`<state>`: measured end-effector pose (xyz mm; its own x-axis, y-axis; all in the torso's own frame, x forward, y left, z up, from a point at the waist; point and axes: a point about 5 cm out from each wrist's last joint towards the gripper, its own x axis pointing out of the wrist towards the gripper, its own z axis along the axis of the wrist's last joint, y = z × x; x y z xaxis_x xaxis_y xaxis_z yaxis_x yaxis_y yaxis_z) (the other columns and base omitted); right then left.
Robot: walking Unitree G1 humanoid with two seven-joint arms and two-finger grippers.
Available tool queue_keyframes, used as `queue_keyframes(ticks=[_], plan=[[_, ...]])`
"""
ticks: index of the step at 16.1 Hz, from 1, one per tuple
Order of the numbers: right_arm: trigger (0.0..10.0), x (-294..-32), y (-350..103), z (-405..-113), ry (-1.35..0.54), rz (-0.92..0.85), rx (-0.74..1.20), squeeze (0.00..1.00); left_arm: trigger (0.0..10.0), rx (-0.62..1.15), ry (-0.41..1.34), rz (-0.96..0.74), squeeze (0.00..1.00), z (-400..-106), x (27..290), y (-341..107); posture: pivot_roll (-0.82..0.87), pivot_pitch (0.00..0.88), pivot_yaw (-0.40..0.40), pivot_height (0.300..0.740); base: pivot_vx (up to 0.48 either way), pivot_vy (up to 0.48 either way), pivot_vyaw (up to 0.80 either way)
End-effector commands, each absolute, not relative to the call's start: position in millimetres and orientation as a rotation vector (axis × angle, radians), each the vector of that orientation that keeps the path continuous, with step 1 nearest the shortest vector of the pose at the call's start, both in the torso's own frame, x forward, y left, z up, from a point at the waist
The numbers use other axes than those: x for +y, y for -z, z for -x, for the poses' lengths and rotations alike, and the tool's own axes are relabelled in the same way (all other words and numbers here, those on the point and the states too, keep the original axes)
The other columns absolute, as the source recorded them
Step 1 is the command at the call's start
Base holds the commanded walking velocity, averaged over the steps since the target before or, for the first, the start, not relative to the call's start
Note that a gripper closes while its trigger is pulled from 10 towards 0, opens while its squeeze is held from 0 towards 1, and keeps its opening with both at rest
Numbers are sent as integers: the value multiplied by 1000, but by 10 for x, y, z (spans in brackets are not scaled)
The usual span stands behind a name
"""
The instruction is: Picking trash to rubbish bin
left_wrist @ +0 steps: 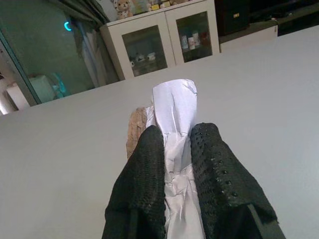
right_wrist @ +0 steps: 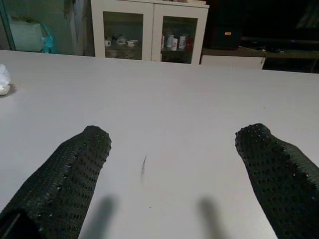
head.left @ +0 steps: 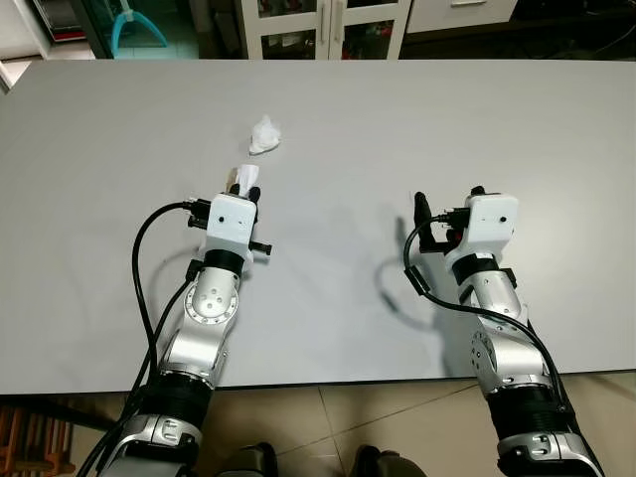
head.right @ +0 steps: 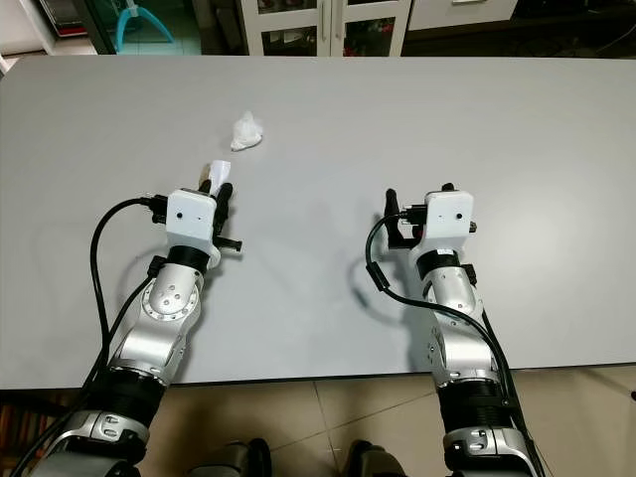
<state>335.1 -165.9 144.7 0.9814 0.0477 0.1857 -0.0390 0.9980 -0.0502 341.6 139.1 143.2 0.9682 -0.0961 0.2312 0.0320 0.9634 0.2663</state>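
Grey table (head.left: 397, 119), left gripper (left_wrist: 174, 149) jaws clamping paper scrap (left_wrist: 174, 107), right gripper (right_wrist: 172, 169) jaws apart

We see a wide grey table (head.left: 417, 129) over a beige tiled floor (head.left: 328, 427). Beyond the table's far edge stands a white glass-doored cabinet (right_wrist: 149, 32), with a dim glass partition (left_wrist: 35, 59) beside that cabinet.

Wide grey matte tabletop (head.left: 328, 109) spanning the frame; crumpled white tissue wad (head.left: 264, 135) lying toward 11 o'clock; left gripper (head.left: 245, 183) just short of it at 7 o'clock from the wad, pinching a white paper scrap (head.left: 246, 178); right gripper (head.left: 447, 204) low at 4 o'clock, above bare tabletop; white glass-door cabinet (head.left: 328, 25) at 12.
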Motion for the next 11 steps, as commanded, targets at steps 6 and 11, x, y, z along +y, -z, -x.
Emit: queue_keyframes(ticks=[6, 11], plan=[[10000, -1750, -1479, -3346, -15, 47, -191, 0, 10000, -249, 64, -253, 0, -3397, 1386, -1445, 7, 154, 8, 740, -244, 0, 0], [10000, -1742, -1449, -3333, -19, 50, -180, 0, 10000, -253, 73, -248, 0, -3401, 1356, -1452, 2, 142, 10, 740, -244, 0, 0]])
